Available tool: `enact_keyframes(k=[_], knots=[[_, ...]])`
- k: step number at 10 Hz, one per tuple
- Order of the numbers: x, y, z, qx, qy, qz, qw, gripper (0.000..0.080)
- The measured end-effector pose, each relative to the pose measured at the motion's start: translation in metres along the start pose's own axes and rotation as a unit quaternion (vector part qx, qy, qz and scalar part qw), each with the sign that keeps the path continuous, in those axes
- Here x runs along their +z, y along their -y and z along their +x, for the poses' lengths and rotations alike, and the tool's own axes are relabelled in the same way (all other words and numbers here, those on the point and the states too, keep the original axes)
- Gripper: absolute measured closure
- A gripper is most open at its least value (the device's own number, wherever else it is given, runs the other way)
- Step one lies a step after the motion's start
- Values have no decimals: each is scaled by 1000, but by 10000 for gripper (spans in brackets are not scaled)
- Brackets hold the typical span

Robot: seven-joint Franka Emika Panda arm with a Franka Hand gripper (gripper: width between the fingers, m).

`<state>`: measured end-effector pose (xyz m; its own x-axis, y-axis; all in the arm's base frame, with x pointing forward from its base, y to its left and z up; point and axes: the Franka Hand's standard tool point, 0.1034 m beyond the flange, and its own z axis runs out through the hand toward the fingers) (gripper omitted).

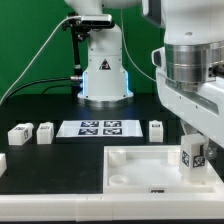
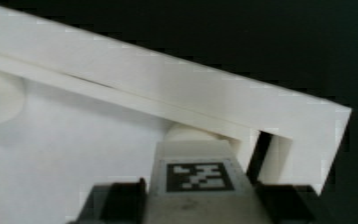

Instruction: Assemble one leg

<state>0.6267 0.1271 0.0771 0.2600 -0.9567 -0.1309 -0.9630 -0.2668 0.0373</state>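
Observation:
My gripper [image 1: 195,163] is shut on a leg [image 1: 194,155], a small white block with a black-and-white tag facing the camera. It holds the leg upright over the corner of the large white square panel [image 1: 140,170] at the exterior view's right. In the wrist view the leg [image 2: 197,172] sits between my two dark fingers [image 2: 123,203], tag up, and my gripper [image 2: 197,208] is over the panel's raised rim [image 2: 176,85] near its corner. I cannot tell whether the leg's lower end touches the panel.
Two loose legs [image 1: 20,133] [image 1: 45,131] lie at the exterior view's left and another [image 1: 156,129] lies behind the panel. The marker board [image 1: 100,127] lies in front of the robot's base [image 1: 104,75]. A round socket [image 1: 120,180] shows in the panel's near corner.

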Motion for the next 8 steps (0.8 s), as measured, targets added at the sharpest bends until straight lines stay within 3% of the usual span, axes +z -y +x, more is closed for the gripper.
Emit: enact_keyframes(k=[1,2,3,4,6,7,8], knots=[[0,0,0,-21,0,0,1000,451],[0,0,-1,-23,0,0,1000,451],[0,-1,0,-76,0,-5,997,274],[1,-3,1,-154,3,-13,988,189],[0,-6,9,-320,9,-22,947,158],[-1,-6,11,-400,6,-26,916,151],[-3,-5,9,-471,-9,-39,881,151]])
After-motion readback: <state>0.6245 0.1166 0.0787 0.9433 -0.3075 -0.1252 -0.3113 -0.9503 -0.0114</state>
